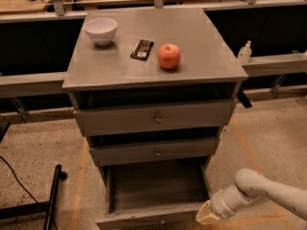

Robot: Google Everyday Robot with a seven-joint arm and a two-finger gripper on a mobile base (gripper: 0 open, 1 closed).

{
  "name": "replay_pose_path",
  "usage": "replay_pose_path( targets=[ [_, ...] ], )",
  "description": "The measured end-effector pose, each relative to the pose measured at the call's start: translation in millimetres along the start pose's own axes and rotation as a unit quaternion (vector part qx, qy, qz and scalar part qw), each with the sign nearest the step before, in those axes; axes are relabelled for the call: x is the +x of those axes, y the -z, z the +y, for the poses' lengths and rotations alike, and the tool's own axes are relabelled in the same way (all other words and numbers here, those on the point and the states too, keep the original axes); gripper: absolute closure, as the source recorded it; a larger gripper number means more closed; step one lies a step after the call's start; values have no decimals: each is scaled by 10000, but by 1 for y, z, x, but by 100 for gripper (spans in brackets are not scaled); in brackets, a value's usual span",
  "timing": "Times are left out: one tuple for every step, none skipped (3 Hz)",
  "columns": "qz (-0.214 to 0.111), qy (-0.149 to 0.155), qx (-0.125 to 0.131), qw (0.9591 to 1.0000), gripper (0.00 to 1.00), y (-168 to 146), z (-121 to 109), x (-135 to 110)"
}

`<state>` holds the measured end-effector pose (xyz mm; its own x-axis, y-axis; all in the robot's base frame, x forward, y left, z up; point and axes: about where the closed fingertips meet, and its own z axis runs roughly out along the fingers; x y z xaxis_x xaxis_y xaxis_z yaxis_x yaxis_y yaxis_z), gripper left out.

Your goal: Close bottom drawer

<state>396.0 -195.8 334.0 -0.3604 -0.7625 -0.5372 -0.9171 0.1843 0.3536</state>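
The grey cabinet (158, 71) has three drawers. The bottom drawer (153, 190) is pulled far out, its shallow grey tray open to view and empty, its front panel (144, 220) at the frame's lower edge. The top drawer (156, 119) and middle drawer (156, 152) stand slightly out. My gripper (205, 215) comes in from the lower right on a white arm and sits at the right end of the bottom drawer's front, close to or touching it.
On the cabinet top lie a white bowl (100, 30), a black packet (142, 49) and a red apple (169, 56). A black stand leg (50, 202) lies on the floor at left. Rails and a small bottle (244, 51) run behind.
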Motion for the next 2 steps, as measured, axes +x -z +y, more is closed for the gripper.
replay_pose_path(
  targets=[
    [-205, -21, 250, 9995, 100, -25, -36, 25],
    [-363, -69, 478, 9982, 100, -43, -62, 45]
  ],
)
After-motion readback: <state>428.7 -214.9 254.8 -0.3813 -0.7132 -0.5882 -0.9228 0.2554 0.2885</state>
